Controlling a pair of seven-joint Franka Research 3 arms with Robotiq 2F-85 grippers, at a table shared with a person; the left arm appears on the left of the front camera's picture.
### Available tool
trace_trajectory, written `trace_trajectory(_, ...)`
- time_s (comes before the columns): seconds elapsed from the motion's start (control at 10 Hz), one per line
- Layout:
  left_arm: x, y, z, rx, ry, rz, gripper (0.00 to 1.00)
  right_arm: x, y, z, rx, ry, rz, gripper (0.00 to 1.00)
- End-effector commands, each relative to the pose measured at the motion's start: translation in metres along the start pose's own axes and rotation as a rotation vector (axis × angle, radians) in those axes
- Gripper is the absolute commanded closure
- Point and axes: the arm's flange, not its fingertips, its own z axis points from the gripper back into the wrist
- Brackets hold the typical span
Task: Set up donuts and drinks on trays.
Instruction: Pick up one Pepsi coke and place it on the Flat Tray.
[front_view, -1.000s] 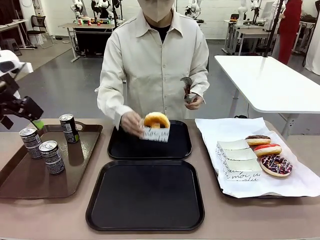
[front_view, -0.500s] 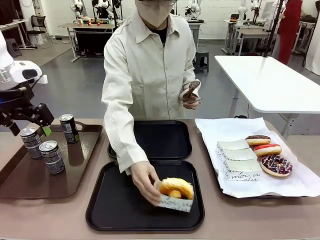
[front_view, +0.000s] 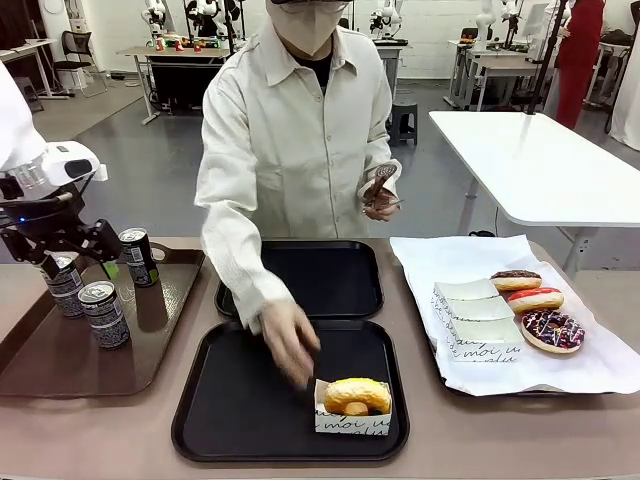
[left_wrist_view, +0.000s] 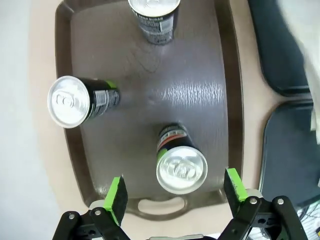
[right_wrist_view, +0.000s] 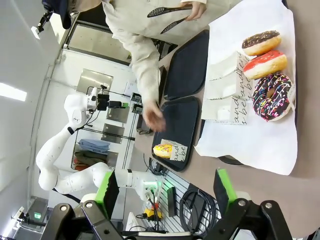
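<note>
Hovering over the brown tray (left_wrist_view: 200, 90), your left claw (left_wrist_view: 175, 189) is spread wide, one can (left_wrist_view: 181, 169) standing right below the gap between its fingers. Two more cans (left_wrist_view: 72, 101) stand farther ahead. Your right claw (right_wrist_view: 165, 186) is spread too, holding nothing. Far beyond it, a golden donut (right_wrist_view: 165, 150) sits in its holder on a black tray (right_wrist_view: 181, 122), the person's hand (right_wrist_view: 152, 117) just past it.

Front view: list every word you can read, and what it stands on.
"moi u": black script on the holder under the golden donut; the letters after it are unclear.
"moi u": the same script on the spare holders, the rest illegible.
Cans: white print too small to read.
</note>
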Motion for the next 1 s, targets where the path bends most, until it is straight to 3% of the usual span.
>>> trace_trajectory(0.0, 0.009, -0.006, -0.018, 0.033, -0.018, 0.052, 0.0, 0.003, 0.0, 0.0, 0.023, -0.016, 0.017, 0.0)
trace_trajectory(0.5, 0.011, -0.014, -0.056, 0.07, 0.038, 0.066, 0.0, 0.003, 0.0, 0.0, 0.023, -0.016, 0.017, 0.0)
trace_trajectory(0.9, 0.009, -0.013, -0.062, 0.084, 0.074, 0.093, 0.03, 0.003, 0.0, 0.0, 0.023, -0.016, 0.017, 0.0)
